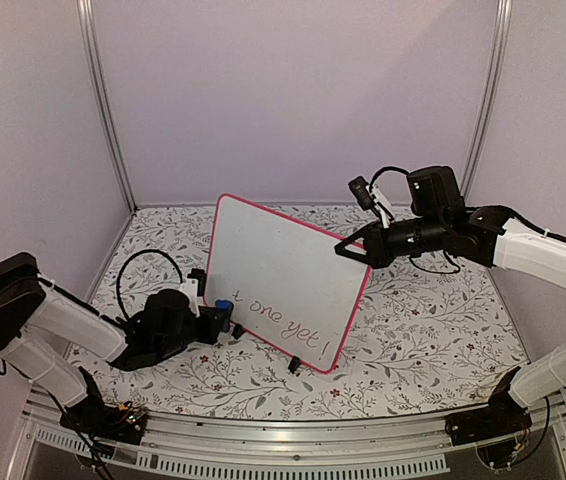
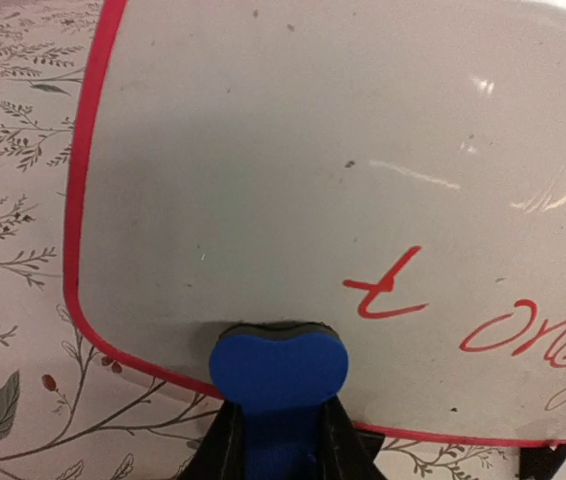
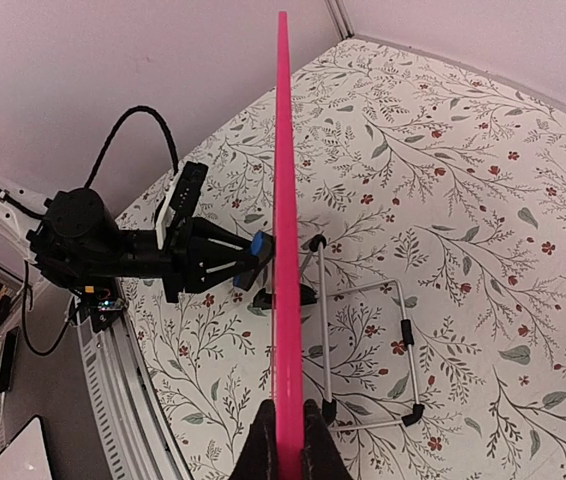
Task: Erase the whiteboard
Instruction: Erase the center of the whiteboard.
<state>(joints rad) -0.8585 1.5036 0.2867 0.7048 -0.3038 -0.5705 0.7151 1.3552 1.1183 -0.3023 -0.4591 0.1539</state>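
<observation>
The whiteboard (image 1: 285, 262) is standing upright on the desk (image 1: 433, 320), leaning on a wire stand (image 3: 365, 352) behind it. The right gripper (image 1: 351, 248) is clenching the thin pink frame, so the board's edge is running straight out from between its fingers. The left gripper (image 1: 219, 320) is grasping a small blue eraser (image 2: 278, 368) and pressing it against the board's face directly ahead, near the lower corner. Red writing (image 1: 285, 315) is showing just beyond the eraser, off to its side.

To my eye the board is looking light and stiff, with a glossy, slippery face. It is likely to tip or skid on its small feet under a wiping push. The frame edge seems the sensible place to pinch it, never the slick face.
</observation>
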